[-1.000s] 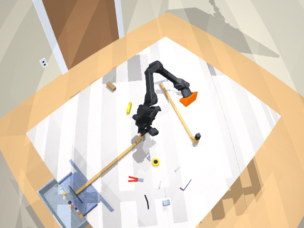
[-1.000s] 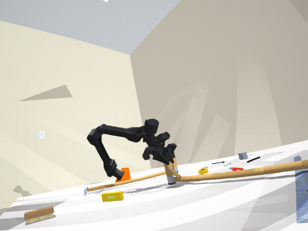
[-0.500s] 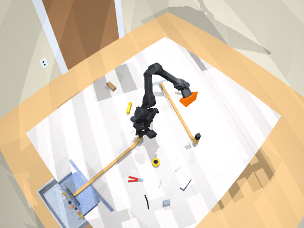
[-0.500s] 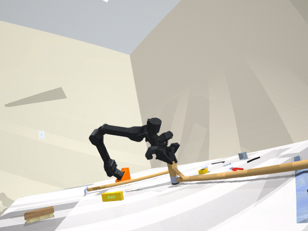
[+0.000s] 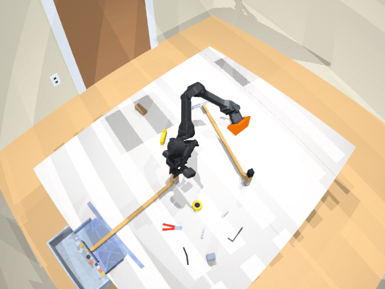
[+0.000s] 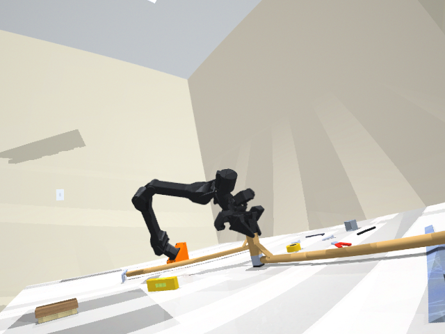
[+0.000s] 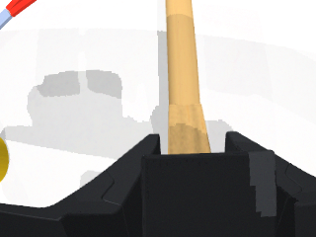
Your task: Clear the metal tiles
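My gripper (image 5: 175, 174) (image 6: 251, 234) (image 7: 193, 142) is shut on the upright grip at the near end of the long scraper (image 5: 133, 214) (image 6: 341, 249) (image 7: 181, 59). The wooden shaft runs from there across the table to the steel bench plate (image 5: 116, 248) (image 6: 435, 276), where its dark blade end rests near the plate's far edge. Several small metal tiles (image 5: 89, 261) lie in a row just beyond the blade, inside the grey catch box (image 5: 59, 248). I see no tile on the bare part of the plate.
A second long wooden tool (image 5: 224, 141) (image 6: 194, 260) lies beside the arm's orange base (image 5: 239, 126). A yellow tape roll (image 5: 197, 205), red pliers (image 5: 169, 226), yellow level (image 5: 163, 136), wooden block (image 5: 141, 108), grey cube (image 5: 210, 256) and small bolts are scattered on the table.
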`<action>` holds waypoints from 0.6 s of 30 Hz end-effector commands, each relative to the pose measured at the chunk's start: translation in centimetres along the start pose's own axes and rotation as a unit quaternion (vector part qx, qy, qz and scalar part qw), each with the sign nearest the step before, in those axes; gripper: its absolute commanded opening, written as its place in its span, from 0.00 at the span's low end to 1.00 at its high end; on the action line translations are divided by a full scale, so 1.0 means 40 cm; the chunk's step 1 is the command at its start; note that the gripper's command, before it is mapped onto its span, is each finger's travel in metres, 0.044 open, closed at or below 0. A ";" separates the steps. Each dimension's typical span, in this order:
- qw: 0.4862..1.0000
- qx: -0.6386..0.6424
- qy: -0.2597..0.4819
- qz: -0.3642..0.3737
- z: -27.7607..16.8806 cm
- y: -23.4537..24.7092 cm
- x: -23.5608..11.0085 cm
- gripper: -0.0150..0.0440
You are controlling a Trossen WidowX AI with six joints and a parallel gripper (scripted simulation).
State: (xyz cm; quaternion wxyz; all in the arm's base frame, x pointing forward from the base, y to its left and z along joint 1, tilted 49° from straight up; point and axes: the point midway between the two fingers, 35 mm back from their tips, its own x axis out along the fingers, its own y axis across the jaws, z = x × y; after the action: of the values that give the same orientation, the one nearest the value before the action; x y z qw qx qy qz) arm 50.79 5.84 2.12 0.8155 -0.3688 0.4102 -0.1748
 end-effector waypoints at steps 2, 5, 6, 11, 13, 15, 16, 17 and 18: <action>1.000 0.001 -0.006 0.001 0.024 0.001 0.007 0.25; 1.000 0.000 -0.001 0.000 0.010 0.001 0.008 0.25; 1.000 0.000 -0.001 0.000 0.010 0.001 0.008 0.25; 1.000 0.000 -0.001 0.000 0.010 0.001 0.008 0.25; 1.000 0.000 -0.001 0.000 0.010 0.001 0.008 0.25; 1.000 0.000 -0.001 0.000 0.010 0.001 0.008 0.25; 1.000 0.000 -0.001 0.000 0.010 0.001 0.008 0.25; 1.000 0.000 -0.001 0.000 0.010 0.001 0.008 0.25; 1.000 0.000 -0.001 0.000 0.010 0.001 0.008 0.25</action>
State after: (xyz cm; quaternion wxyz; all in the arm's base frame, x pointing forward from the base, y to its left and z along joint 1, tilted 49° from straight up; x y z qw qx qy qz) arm 51.32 5.86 2.02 0.8155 -0.3692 0.4102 -0.1743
